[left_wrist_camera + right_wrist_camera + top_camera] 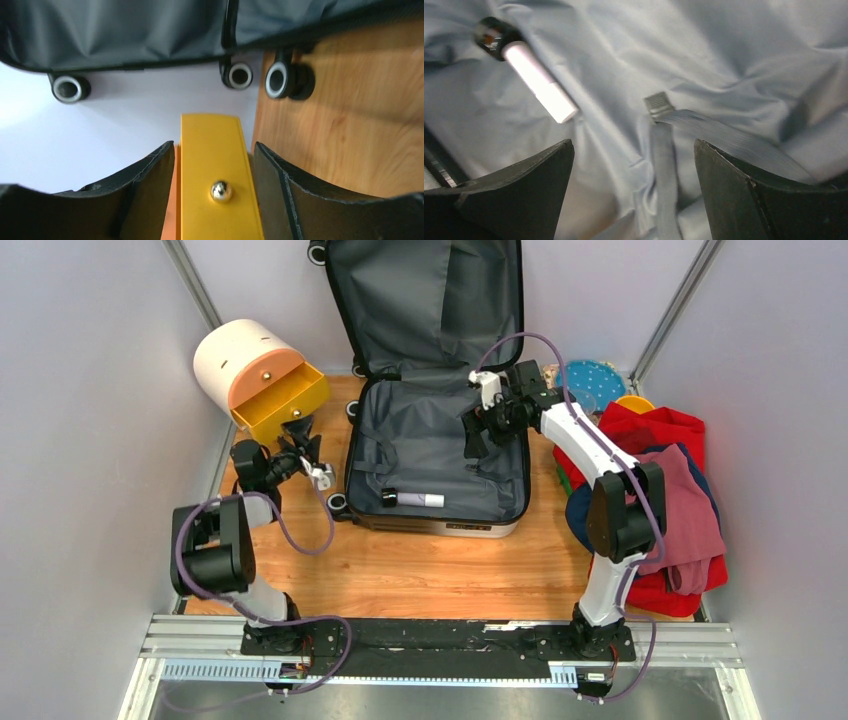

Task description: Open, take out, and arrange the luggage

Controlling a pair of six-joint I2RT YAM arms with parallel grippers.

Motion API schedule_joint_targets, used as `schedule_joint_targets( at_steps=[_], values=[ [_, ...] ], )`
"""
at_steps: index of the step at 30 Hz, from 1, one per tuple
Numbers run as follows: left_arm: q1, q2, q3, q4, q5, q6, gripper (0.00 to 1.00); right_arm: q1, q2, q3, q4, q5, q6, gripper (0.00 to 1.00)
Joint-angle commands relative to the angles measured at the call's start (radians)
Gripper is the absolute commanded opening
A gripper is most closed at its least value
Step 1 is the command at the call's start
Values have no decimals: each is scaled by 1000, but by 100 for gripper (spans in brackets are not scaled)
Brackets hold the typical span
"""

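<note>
The luggage [440, 455] lies open in the middle of the table, its lid [430, 300] leaning against the back wall, grey lining showing. A white tube with a black cap [412, 499] lies in the lower half and also shows in the right wrist view [539, 82]. My right gripper [472, 438] hangs open and empty over the lining [634, 150], above a grey strap [664, 170]. My left gripper [303, 435] is left of the luggage. Its jaws stand open either side of a yellow drawer front [215, 165] with a brass knob [220, 191]. The luggage's black wheels [240, 75] show beyond it.
A round cream box [235, 355] with an orange drawer shut and a yellow drawer [285, 405] pulled out stands at the back left. A pile of red, pink and blue clothes [670, 490] lies at the right. A teal dotted item [590, 380] sits behind it. Grey walls enclose the table.
</note>
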Motion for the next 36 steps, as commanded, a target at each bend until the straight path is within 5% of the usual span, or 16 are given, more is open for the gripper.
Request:
schedule_joint_targets(
  at_steps=[1, 6, 13, 16, 27, 30, 36],
  values=[
    [-44, -202, -78, -241, 144, -39, 68, 60, 37, 94, -41, -188, -4, 92],
    [-100, -404, -77, -519, 134, -277, 71, 171, 118, 184, -167, -246, -157, 86],
    [-122, -536, -34, -498, -86, -924, 72, 294, 209, 223, -214, -159, -289, 84],
    [-122, -561, -2, -509, -138, -1050, 72, 333, 237, 206, -217, -119, -341, 84],
    [-59, -586, -3, -545, -299, -1240, 71, 393, 326, 135, -98, 16, -373, 83],
    [-53, -575, -3, -549, -318, -1246, 71, 396, 332, 91, -3, 105, -353, 77],
    [-51, -541, 11, -549, -331, -1252, 71, 396, 297, 62, 65, 209, -367, 48]
  ],
)
